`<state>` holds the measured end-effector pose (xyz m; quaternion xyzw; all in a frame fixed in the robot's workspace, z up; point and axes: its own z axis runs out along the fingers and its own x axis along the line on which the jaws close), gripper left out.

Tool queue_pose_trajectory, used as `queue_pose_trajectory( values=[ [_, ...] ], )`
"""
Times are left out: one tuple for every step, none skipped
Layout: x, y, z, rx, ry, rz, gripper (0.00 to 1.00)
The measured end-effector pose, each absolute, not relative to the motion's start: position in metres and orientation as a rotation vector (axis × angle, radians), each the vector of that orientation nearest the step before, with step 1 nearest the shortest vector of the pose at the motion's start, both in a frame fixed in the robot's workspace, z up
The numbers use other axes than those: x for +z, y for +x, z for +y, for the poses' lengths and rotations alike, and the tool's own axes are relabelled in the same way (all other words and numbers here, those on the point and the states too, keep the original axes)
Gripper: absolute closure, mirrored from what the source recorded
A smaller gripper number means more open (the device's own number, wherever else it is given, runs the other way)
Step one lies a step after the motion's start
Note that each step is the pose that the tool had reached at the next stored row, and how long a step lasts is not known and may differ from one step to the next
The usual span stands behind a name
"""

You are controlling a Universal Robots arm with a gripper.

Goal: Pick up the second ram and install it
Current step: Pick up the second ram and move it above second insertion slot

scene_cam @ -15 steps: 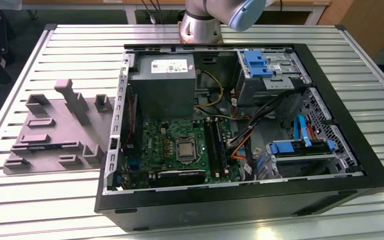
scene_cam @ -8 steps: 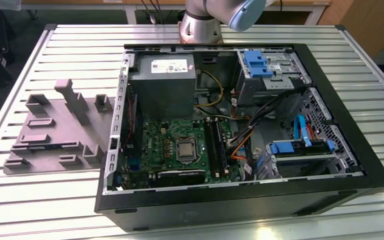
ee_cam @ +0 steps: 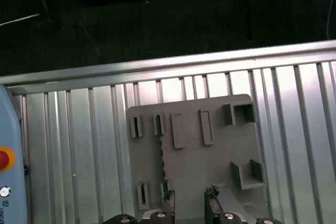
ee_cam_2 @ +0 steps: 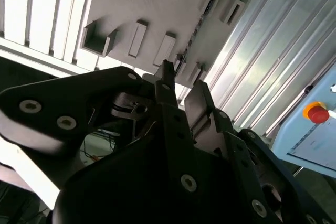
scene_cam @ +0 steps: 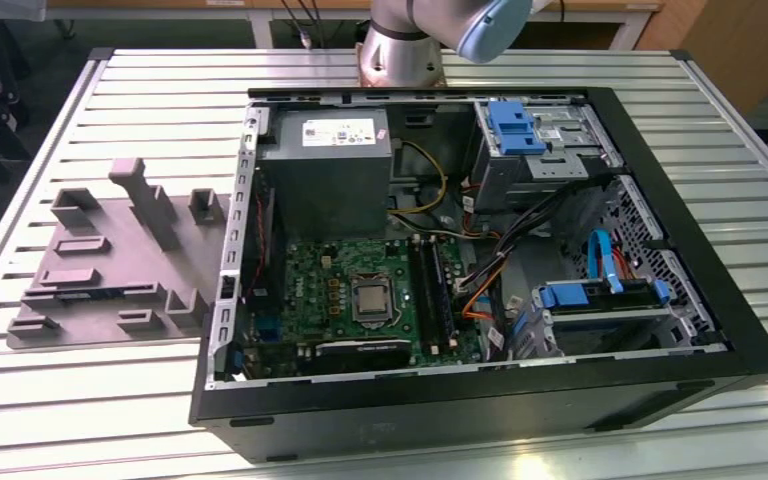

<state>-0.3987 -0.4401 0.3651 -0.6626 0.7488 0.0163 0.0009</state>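
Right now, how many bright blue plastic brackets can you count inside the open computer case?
2. The far blue bracket sits at the case's back end; the near blue bracket sits toward the exterior view's right. Cables may hide more.

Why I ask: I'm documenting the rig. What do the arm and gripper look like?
The arm is a silver-grey tube with a light blue joint cap. The gripper is black, with two narrow fingers and silver screw heads on its links.
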Motion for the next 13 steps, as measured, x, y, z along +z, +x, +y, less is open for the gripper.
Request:
queue_pose_trajectory(
  values=[
    [0.364, -0.399, -0.441, 0.051, -2.083, 2.348, 0.64],
    [0.362, -0.399, -0.441, 0.051, -2.085, 2.347, 0.64],
    [0.360, -0.399, -0.442, 0.051, -2.086, 2.346, 0.64],
    [0.359, -0.400, -0.442, 0.051, -2.087, 2.345, 0.64],
    [0.357, -0.400, -0.443, 0.051, -2.089, 2.343, 0.64],
    [0.356, -0.400, -0.443, 0.051, -2.091, 2.341, 0.64],
    [0.355, -0.400, -0.443, 0.051, -2.093, 2.340, 0.64],
    [0.354, -0.400, -0.443, 0.051, -2.094, 2.339, 0.64],
    [0.354, -0.400, -0.443, 0.052, -2.094, 2.338, 0.64],
    [0.353, -0.400, -0.443, 0.053, -2.095, 2.337, 0.64],
    [0.353, -0.400, -0.443, 0.053, -2.095, 2.337, 0.64],
    [0.353, -0.400, -0.443, 0.054, -2.095, 2.337, 0.64],
    [0.353, -0.400, -0.443, 0.054, -2.095, 2.336, 0.64]
  ],
)
